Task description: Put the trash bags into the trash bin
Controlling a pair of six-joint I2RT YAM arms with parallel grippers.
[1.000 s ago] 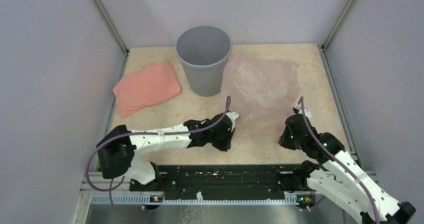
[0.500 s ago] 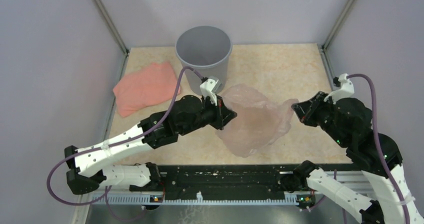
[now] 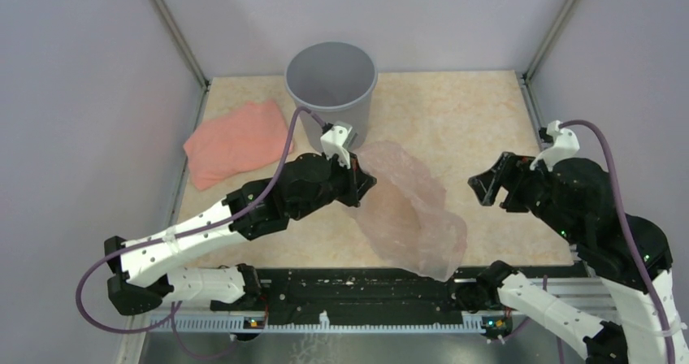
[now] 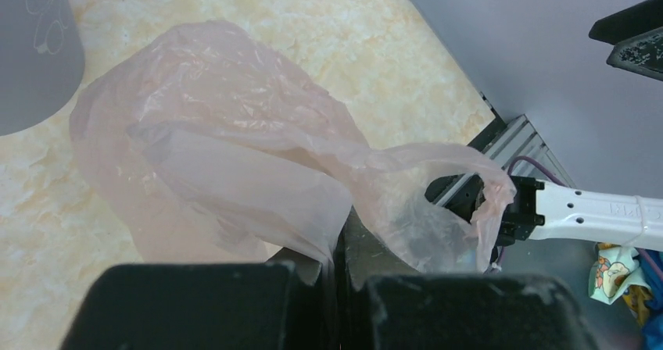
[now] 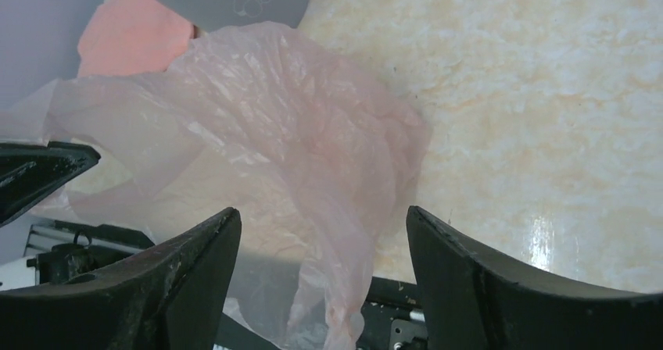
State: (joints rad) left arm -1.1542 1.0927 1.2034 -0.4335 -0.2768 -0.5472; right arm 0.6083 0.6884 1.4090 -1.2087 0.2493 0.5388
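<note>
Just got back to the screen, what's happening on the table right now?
The left claw is shut on one edge of the pink plastic bag and holds it up above the table, just in front of the grey bin. The rest of the bag droops toward the near edge. The right claw is open, off to the bag's right and apart from it, holding nothing. The bag is not yet in the bin. A salmon cloth lies to the left of the bin.
</note>
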